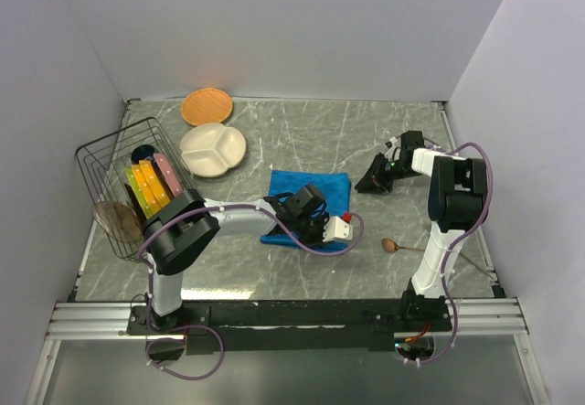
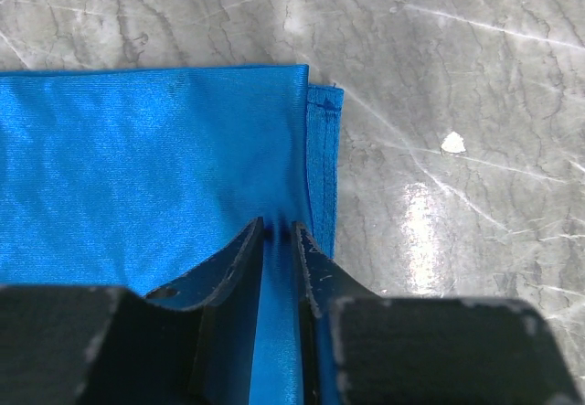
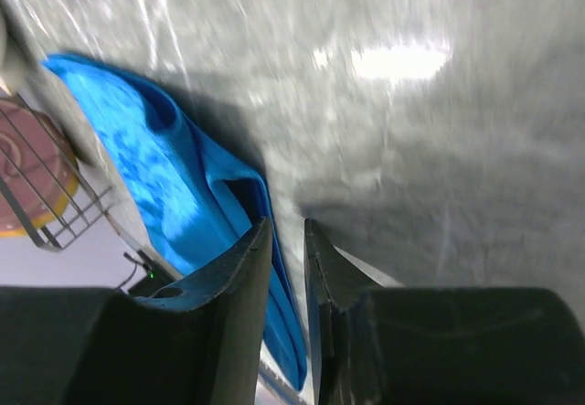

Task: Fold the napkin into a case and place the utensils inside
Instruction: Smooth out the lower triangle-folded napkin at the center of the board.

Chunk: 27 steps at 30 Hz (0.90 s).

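Your left gripper (image 2: 277, 233) is all but closed, w/ a ridge of the napkin (image 2: 137, 167) pinched between its dark fingers (image 2: 239, 263), right by the cloth's edge. Your right gripper (image 3: 287, 227) is also nearly closed, w/ only a slim gap between the tips and nothing in it. From the top view it hangs just off the napkin's right side, not touching the cloth. The right wrist view is blurred, so finer detail there can't be told. The napkin lies mid-table on the grey marbled table (image 2: 457, 39), bright blue, thin, w/ a slight sheen. It's doubled over: the top layer stops just short of a lower layer whose stitched hem (image 2: 324, 140) peeks out along the side. From above it reads as a rough rectangle, partly under your left arm. The wooden spoon (image 1: 390, 245) has a brown round bowl and thin handle. It lies flat on the table near the napkin's front right corner, apart from the cloth. At the far left are a wire basket (image 1: 101, 163) of coloured plates, a white divided plate (image 1: 212, 149) and an orange plate (image 1: 206, 106).
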{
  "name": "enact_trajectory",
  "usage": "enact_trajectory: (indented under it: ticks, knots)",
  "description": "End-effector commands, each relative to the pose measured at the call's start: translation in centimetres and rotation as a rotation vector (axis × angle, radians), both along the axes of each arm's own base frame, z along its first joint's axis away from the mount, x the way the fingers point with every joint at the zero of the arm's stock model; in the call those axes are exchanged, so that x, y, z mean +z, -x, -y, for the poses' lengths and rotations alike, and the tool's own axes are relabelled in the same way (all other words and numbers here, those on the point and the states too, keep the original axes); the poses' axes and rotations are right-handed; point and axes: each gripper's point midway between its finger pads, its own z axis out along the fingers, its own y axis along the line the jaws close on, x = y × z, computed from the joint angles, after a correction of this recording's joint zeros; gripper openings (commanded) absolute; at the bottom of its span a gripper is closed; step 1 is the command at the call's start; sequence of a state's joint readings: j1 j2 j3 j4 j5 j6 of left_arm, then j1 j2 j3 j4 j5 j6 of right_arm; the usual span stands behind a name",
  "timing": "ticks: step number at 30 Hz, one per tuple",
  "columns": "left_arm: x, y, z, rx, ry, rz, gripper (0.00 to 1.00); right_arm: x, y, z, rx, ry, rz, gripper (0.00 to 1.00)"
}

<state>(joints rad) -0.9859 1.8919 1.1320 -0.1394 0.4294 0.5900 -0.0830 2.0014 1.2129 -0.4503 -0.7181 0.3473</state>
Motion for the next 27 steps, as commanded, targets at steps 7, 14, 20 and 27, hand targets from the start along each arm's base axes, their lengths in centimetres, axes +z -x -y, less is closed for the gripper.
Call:
enact_trajectory:
  ticks: [7, 14, 20, 27]
  knots:
    - [-0.1, 0.0, 0.4, -0.024, 0.003, -0.011, 0.17, 3.6, -1.7, -1.9, 0.001, -0.169, 0.131, 0.56]
    - [-0.4, -0.1, 0.1, -0.022, -0.001, -0.009, 0.16, 4.3, -1.0, -2.5, 0.025, -0.220, 0.149, 0.77]
    - [-0.5, -0.1, -0.1, -0.023, -0.004, -0.012, 0.16, 5.1, -1.4, -3.1, 0.011, -0.269, 0.172, 0.80]
    - [-0.5, -0.4, 0.0, -0.019, -0.005, -0.011, 0.16, 5.4, -2.4, -3.7, 0.020, -0.281, 0.184, 0.81]
